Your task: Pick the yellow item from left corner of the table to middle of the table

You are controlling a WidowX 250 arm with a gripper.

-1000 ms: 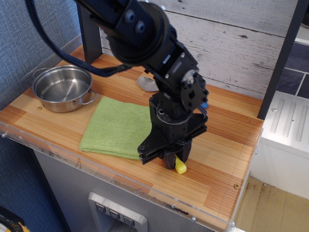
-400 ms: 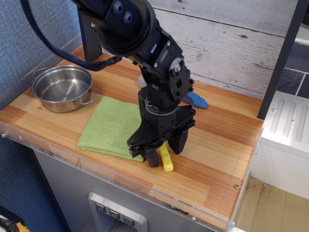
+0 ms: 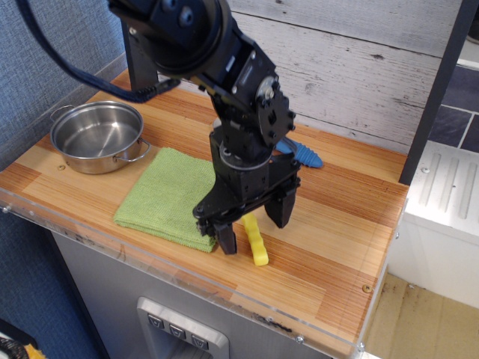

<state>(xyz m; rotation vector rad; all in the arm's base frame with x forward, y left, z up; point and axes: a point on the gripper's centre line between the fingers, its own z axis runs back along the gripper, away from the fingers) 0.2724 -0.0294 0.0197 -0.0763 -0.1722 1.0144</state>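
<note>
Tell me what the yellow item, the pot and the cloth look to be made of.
Yellow item: likely plastic; bright uniform colour, smooth moulded look.
Pot: metal, probably stainless steel; silvery wall and rim with reflections.
Green cloth: woven or knitted fabric; matte, fine texture, soft edges lying flat on the table, which looks like striped wood.

Yellow item [image 3: 255, 240], green cloth [image 3: 166, 200], brown-striped table [image 3: 344, 224], black fingers [image 3: 226, 239].

We see whitewashed plank wall [image 3: 359, 52] behind the worktop's back edge, blue textured wall [image 3: 45, 52] along its left edge, a white appliance [image 3: 441, 194] and tan floor [image 3: 419, 321] beyond its right edge.
</note>
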